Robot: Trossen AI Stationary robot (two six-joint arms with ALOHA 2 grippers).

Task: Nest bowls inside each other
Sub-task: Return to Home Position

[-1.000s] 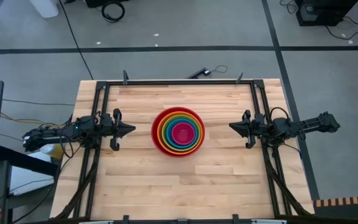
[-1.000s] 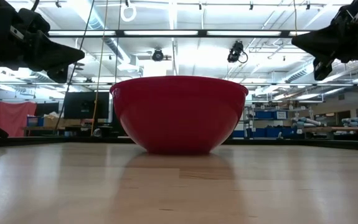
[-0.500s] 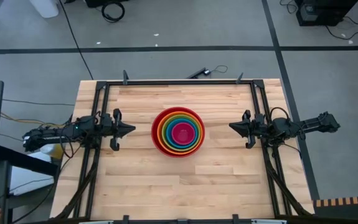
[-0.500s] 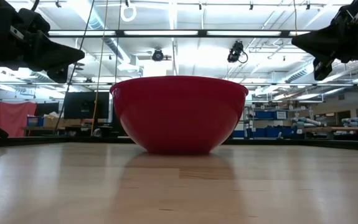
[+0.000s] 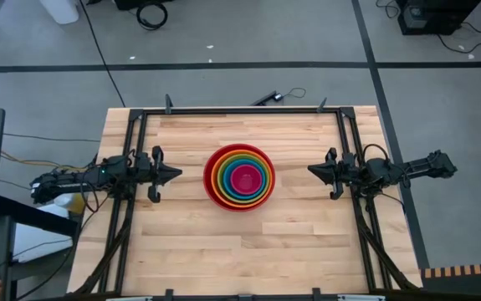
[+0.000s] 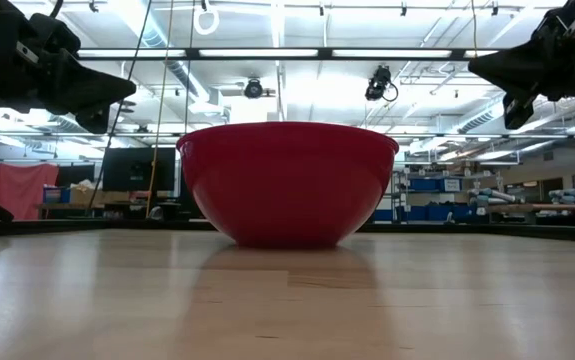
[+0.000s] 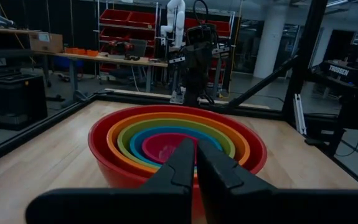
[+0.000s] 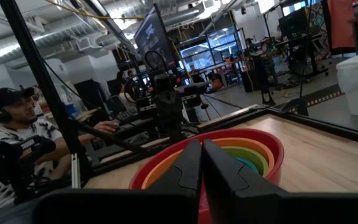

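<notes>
The bowls [image 5: 239, 177] stand nested at the table's middle: the red one [image 6: 287, 182] rests by its base on the wood and holds orange [image 7: 119, 127], green, blue and pink [image 7: 166, 147] inside. My left gripper [image 5: 179, 175] hovers shut by the table's left edge, pointing level at the stack. My right gripper [image 5: 310, 170] hovers shut by the right edge, facing the stack too. Both are clear of the bowls and hold nothing.
A black metal frame [image 5: 240, 110] runs along the table's far edge and down both sides under the arms. Bare wood [image 5: 240, 251] lies between the bowls and the near edge. A person [image 8: 7, 134] sits beyond the table in the right wrist view.
</notes>
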